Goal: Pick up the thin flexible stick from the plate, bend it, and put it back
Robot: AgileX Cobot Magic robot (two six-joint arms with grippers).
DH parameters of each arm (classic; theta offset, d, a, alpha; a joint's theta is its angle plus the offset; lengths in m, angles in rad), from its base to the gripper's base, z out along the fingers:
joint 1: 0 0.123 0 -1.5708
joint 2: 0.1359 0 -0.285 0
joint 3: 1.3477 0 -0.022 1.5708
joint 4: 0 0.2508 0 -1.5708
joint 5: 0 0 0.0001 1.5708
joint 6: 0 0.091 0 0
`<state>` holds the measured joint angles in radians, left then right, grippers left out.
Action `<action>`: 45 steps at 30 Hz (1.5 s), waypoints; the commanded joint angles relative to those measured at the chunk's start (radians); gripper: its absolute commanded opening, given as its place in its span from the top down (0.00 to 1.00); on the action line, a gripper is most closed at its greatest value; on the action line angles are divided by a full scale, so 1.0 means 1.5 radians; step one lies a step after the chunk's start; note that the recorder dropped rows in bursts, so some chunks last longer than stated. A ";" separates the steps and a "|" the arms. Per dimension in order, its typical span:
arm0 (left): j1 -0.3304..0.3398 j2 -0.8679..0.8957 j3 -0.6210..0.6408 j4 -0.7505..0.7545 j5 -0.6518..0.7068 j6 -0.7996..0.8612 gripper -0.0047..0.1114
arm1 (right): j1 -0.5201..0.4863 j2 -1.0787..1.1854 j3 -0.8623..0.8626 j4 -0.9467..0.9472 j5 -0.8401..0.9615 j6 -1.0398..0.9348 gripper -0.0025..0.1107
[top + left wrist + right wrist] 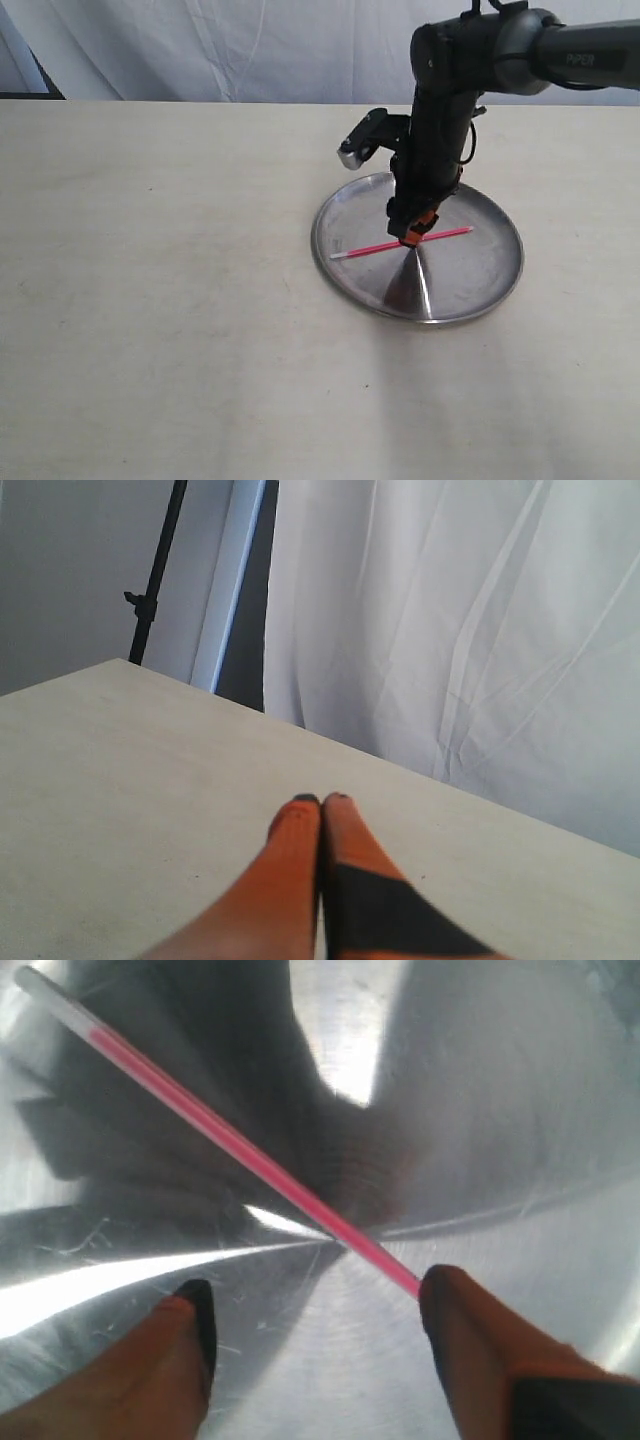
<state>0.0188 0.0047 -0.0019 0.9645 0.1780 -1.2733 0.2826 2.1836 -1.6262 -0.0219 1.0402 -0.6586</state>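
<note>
The round silver plate (475,275) sits right of the table's middle. The thin pink-red stick (370,248) lies flat across it, whitish tip to the left. My right gripper (411,238) points straight down over the stick's middle, its orange fingertips close to the plate. In the right wrist view that gripper (318,1285) is open above the plate (500,1110). The stick (230,1145) runs slantwise and passes behind one fingertip (450,1300), and nothing is gripped. My left gripper (322,800) is shut and empty above bare table, and the exterior view does not show it.
The light wooden table (150,300) spreads wide to the left and front of the plate. A white curtain (250,50) hangs behind the far edge. The left wrist view shows a black stand (155,580) beyond the table corner.
</note>
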 commanded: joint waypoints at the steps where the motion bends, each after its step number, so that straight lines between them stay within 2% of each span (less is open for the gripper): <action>1: -0.001 -0.003 0.001 0.002 0.001 0.000 0.96 | -0.002 0.003 0.037 -0.015 -0.058 0.033 0.45; 6: -0.001 -0.003 0.001 0.002 0.001 0.000 0.96 | -0.002 0.023 0.039 -0.015 -0.060 0.038 0.48; 11: -0.001 -0.003 0.001 0.002 0.001 0.000 0.96 | -0.002 0.050 0.039 -0.015 -0.053 0.048 0.69; 14: -0.001 -0.003 0.001 0.002 0.001 0.000 0.96 | -0.002 0.056 0.039 -0.015 -0.055 0.083 0.77; 18: -0.001 -0.003 0.001 0.002 0.001 0.000 0.96 | -0.002 0.061 0.039 -0.015 -0.055 0.095 0.73; 22: -0.001 -0.003 0.001 0.002 0.001 0.000 0.96 | -0.002 0.060 0.039 -0.009 -0.055 0.110 0.62; 24: -0.001 -0.003 0.001 0.002 0.001 0.000 0.96 | -0.002 0.058 0.039 -0.004 -0.055 0.110 0.60; 30: -0.001 -0.003 0.001 0.002 0.001 0.000 0.96 | -0.002 0.074 0.040 -0.010 -0.052 0.118 0.64; 33: -0.001 -0.003 0.001 0.002 0.001 0.000 0.96 | -0.002 0.095 0.040 -0.033 -0.043 0.161 0.71; 35: -0.001 -0.003 0.001 0.002 0.001 0.000 0.96 | -0.002 0.108 0.040 -0.039 -0.025 0.168 0.81; 37: -0.001 -0.003 0.001 0.002 0.001 0.000 0.96 | -0.002 0.117 0.040 -0.039 -0.009 0.173 0.96; 38: -0.001 -0.003 0.001 0.002 0.001 0.000 0.96 | -0.002 0.118 0.040 -0.036 -0.005 0.182 0.98; 45: -0.001 -0.003 0.001 0.002 0.001 0.000 0.96 | -0.002 0.091 0.040 0.015 0.019 0.182 0.99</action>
<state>0.0188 0.0047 -0.0019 0.9645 0.1780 -1.2733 0.2835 2.2772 -1.6019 -0.0758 1.0063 -0.3898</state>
